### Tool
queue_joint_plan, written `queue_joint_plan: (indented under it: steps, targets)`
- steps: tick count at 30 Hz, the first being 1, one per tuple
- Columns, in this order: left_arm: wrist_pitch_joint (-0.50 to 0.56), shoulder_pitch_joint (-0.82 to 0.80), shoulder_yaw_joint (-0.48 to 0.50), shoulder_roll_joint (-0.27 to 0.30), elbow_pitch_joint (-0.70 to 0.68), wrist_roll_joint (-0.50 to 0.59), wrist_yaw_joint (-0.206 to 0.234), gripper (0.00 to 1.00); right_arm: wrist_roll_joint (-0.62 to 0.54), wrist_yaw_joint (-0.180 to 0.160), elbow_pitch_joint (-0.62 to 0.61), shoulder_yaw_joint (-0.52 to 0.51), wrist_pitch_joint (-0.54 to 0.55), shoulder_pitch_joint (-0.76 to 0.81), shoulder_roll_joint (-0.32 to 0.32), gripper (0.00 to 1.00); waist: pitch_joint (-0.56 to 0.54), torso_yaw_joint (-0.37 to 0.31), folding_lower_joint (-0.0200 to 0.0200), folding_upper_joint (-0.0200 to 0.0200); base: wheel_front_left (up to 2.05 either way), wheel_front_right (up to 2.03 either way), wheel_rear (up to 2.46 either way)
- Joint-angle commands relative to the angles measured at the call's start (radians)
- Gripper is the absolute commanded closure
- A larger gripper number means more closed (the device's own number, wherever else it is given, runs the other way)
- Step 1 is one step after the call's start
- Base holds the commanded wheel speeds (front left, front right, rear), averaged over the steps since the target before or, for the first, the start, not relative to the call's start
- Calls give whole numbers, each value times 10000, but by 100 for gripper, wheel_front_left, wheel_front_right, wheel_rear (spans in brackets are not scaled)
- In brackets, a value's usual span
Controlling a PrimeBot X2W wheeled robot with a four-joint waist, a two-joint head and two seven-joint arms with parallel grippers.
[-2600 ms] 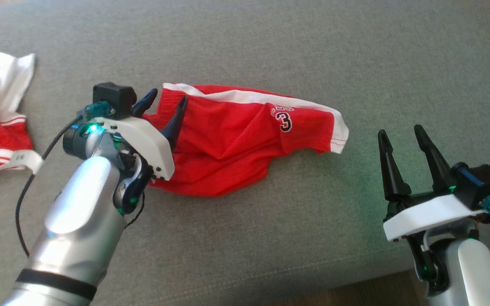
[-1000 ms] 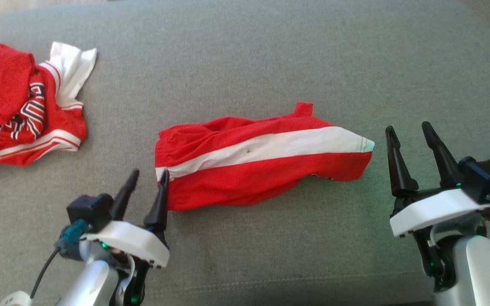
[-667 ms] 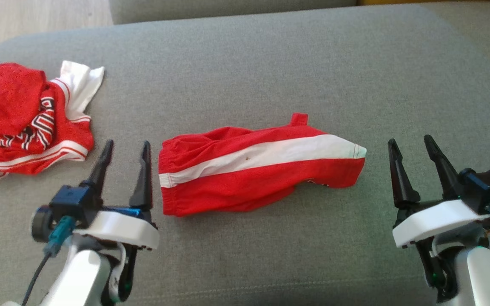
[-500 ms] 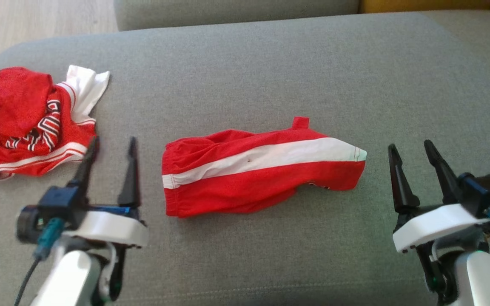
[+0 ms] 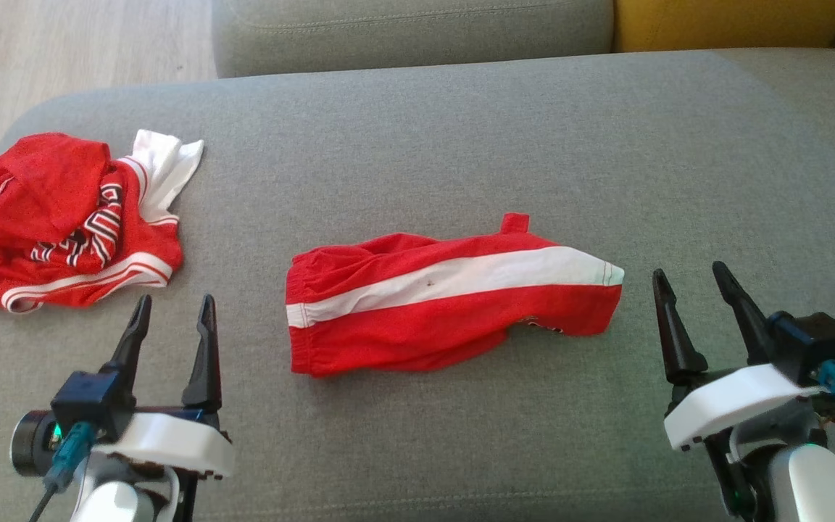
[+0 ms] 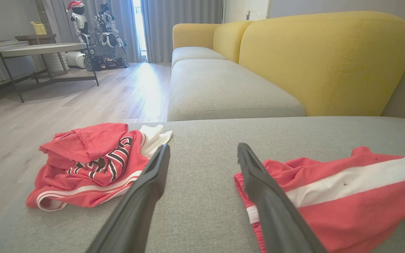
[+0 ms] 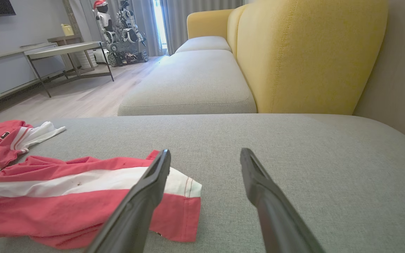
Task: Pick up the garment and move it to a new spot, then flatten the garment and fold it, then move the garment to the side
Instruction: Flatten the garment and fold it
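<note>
The garment [image 5: 446, 304], red shorts with a white side stripe, lies folded lengthwise on the grey cushion [image 5: 461, 138], waistband to the left. It also appears as the garment [image 6: 346, 196] in the left wrist view and the garment [image 7: 79, 196] in the right wrist view. My left gripper [image 5: 175, 308] stands open near the front edge, left of the waistband and clear of it. My right gripper [image 5: 687, 277] is open too, just right of the leg hem, holding nothing.
A crumpled red and white jersey [image 5: 77, 217] lies at the cushion's left end. Behind it runs a second grey seat [image 6: 220, 91] with yellow backrests [image 6: 325, 59]. Wooden floor [image 6: 65, 102], a table [image 6: 44, 49] and a parked robot [image 6: 97, 31] lie beyond.
The left gripper let go of the shorts after folding them over, then drew back left and toward the front edge. The camera tilted up, showing more of the sofa. The right gripper stayed open.
</note>
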Motion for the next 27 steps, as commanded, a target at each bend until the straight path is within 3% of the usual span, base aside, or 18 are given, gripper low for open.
queue_joint_plan:
  steps: [1,18,23,27]
  targets:
    - [-56,-378,318,247,-356,-66,-44,0,-71,40,-409,276,3,-247,-43,0,-7,12,0,0,0,0,0]
    - [12,-544,166,260,-282,-213,-160,0,28,40,-534,256,7,-230,-43,0,70,49,0,0,0,0,0]
    - [314,-1064,-99,238,-239,-320,-538,0,49,40,-567,273,7,-350,-43,0,277,21,0,0,0,0,0]
    - [977,-1588,-491,122,62,-634,-1087,0,77,40,-542,341,-27,-431,-43,0,452,-77,0,0,0,0,0]
